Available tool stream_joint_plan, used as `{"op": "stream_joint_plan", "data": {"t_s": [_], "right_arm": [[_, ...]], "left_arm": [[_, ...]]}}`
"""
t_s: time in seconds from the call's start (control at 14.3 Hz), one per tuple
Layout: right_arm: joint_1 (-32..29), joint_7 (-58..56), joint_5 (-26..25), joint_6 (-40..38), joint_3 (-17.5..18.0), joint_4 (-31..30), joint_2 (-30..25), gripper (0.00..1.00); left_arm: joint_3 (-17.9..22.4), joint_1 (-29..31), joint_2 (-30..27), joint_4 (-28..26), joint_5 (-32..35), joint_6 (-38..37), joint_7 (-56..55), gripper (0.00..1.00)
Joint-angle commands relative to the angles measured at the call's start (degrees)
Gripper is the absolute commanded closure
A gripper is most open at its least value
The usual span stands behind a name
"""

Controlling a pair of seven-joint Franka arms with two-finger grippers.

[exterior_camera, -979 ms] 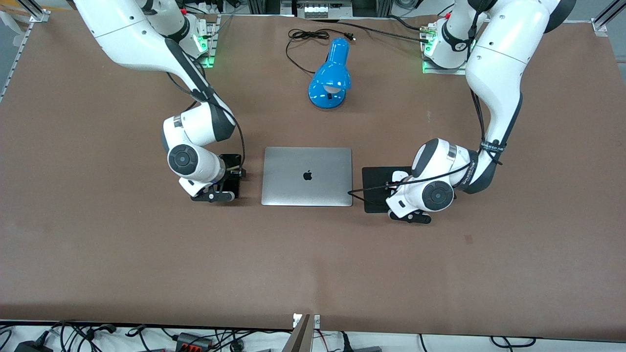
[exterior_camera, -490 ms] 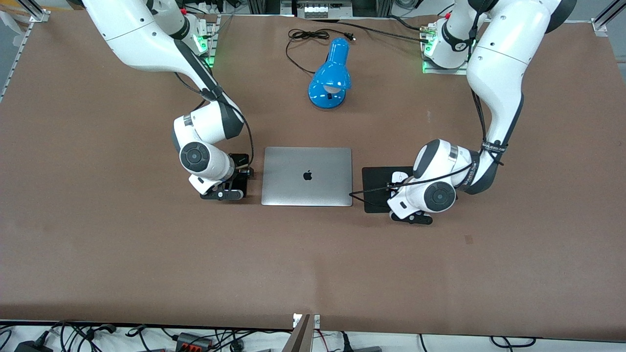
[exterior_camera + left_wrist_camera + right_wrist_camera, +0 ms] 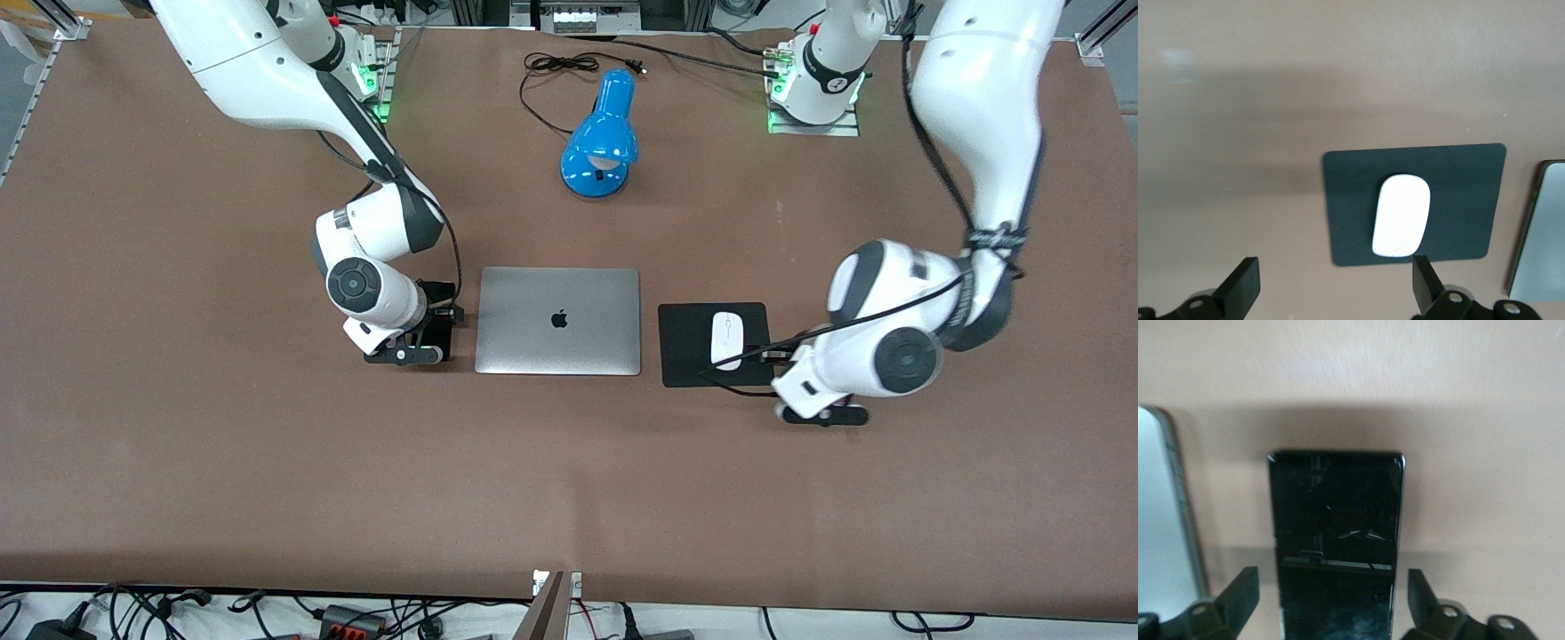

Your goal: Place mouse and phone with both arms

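Observation:
The white oval mouse [image 3: 727, 340] [image 3: 1401, 215] lies on the square black mouse pad [image 3: 685, 347] [image 3: 1351, 200], beside the laptop toward the left arm's end of the table. My left gripper [image 3: 813, 404] [image 3: 1333, 290] hangs open and empty above the table just off the pad's edge, clear of the mouse. The black phone [image 3: 1335, 533] lies flat on the table beside the laptop, toward the right arm's end. My right gripper [image 3: 425, 327] [image 3: 1331, 597] stands open astride it, with both fingers apart from its sides. The front view mostly hides the phone under that gripper.
A closed silver laptop [image 3: 558, 320] lies mid-table between phone and pad. Farther from the front camera stands a blue desk lamp [image 3: 600, 142] with a black cord [image 3: 551, 67]. The laptop's edge shows in both wrist views [image 3: 1538, 233] [image 3: 1161, 520].
The left gripper opened, left the mouse on the pad, rose and swung out toward its own end of the table. The right gripper shifted toward the laptop, then opened off the phone.

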Motion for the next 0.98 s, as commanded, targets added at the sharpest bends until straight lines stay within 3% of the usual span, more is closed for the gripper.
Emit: {"op": "stream_joint_plan", "data": {"t_s": [0.0,0.21,0.42,0.77,0.91], "right_arm": [[0.0,-0.3,-0.4,-4.4,-0.7,1.4,-6.3,0.0],[-1.0,-0.7,-0.7,-14.4,-1.1,8.2,-11.1,0.0],[-4.5,-3.8,-0.6,-28.6,-1.1,21.3,-11.8,0.0],[-11.8,-7.3,0.0,-37.6,-1.2,31.0,-11.9,0.0],[-13.9,-10.6,-0.5,-39.7,-1.4,33.1,-12.4,0.0]], "left_arm": [[0.1,3.0,-8.0,-1.7,0.6,-4.2,2.3,0.0],[-0.5,7.8,-14.6,-1.7,-0.2,-8.1,1.7,0.0],[-0.4,11.3,-20.4,-1.5,-0.6,-12.2,2.0,0.0],[-1.1,10.9,-25.5,-3.5,-0.3,-17.5,1.6,0.0],[-2.2,11.2,-28.9,-8.0,-0.3,-17.6,1.5,0.0]]}}
